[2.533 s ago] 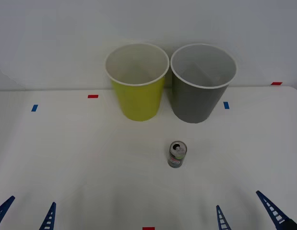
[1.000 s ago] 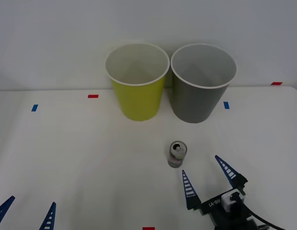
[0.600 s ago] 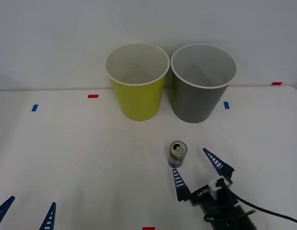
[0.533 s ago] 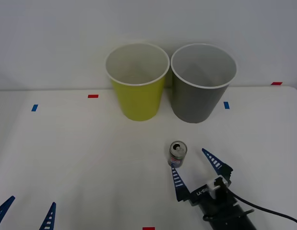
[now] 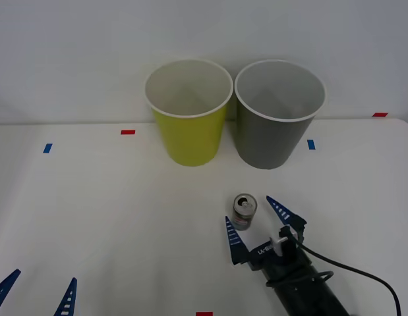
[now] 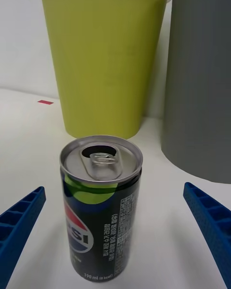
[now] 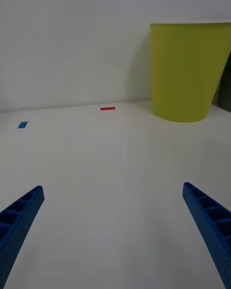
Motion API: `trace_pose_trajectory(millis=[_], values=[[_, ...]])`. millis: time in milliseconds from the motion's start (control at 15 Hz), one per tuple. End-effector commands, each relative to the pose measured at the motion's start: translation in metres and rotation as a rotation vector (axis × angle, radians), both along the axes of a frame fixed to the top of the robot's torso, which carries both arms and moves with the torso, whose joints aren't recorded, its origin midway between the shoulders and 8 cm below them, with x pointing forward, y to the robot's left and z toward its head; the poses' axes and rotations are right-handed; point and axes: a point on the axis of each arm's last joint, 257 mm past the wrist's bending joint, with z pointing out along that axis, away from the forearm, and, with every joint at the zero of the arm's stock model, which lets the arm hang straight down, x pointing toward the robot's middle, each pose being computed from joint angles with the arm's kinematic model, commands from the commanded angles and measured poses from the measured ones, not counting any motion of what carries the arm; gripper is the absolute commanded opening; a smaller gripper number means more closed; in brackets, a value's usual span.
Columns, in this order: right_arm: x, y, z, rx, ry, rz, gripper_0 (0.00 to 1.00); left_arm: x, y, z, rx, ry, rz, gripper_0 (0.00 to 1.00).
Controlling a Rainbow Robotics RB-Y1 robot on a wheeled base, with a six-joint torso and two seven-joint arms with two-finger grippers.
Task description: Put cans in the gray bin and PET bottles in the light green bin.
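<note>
With fingers spread either side of the can (image 5: 243,211), the right gripper (image 5: 258,224) should centre, then squeeze mid-body; left gripper (image 5: 35,293) waits, fingers apart.

From above, the can's (image 5: 243,212) lower side sits beside the near blue finger (image 5: 233,241) of the right gripper (image 5: 258,224), and its label is too small to read there. The left gripper (image 5: 37,295) is cut off at the bottom edge, just two blue fingertips poking up. The gray bin (image 5: 278,112) hides the bench (image 5: 111,217) behind it, and its floor can't be made out. In the right wrist view that bin (image 6: 201,82) runs off the side, and the light green bin (image 6: 103,53) is clipped at its rim. Some of the can's (image 6: 100,212) small print is too fine to read.
</note>
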Motion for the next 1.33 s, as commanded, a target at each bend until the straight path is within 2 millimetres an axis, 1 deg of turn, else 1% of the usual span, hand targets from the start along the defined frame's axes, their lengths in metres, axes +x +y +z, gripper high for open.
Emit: trace_pose_trajectory(millis=[67, 200, 400, 600, 733, 1067, 1200, 1267, 1333], values=[[0.009, 0.005, 0.001, 0.012, 0.021, -0.008, 1.0, 0.0, 0.0, 0.0, 0.0, 0.0, 0.0, 1.0], [0.016, 0.009, 0.008, 0.023, 0.011, -0.009, 1.0, 0.0, 0.0, 0.0, 0.0, 0.0, 0.0, 1.0], [0.021, 0.008, 0.01, 0.024, 0.013, -0.015, 1.0, 0.0, 0.0, 0.0, 0.0, 0.0, 0.0, 1.0], [0.021, 0.004, 0.008, 0.014, 0.015, -0.02, 1.0, 0.0, 0.0, 0.0, 0.0, 0.0, 0.0, 1.0], [0.023, 0.002, 0.001, 0.005, 0.042, -0.023, 1.0, 0.0, 0.0, 0.0, 0.0, 0.0, 0.0, 1.0], [0.026, 0.005, 0.004, 0.033, 0.045, -0.028, 1.0, 0.0, 0.0, 0.0, 0.0, 0.0, 0.0, 1.0], [0.027, 0.007, 0.006, 0.043, 0.044, -0.027, 0.3, 0.0, 0.0, 0.0, 0.0, 0.0, 0.0, 1.0], [0.027, 0.007, 0.007, 0.044, 0.045, -0.027, 0.23, 0.0, 0.0, 0.0, 0.0, 0.0, 0.0, 1.0], [0.027, 0.007, 0.007, 0.047, 0.045, -0.027, 0.22, 0.0, 0.0, 0.0, 0.0, 0.0, 0.0, 1.0]])
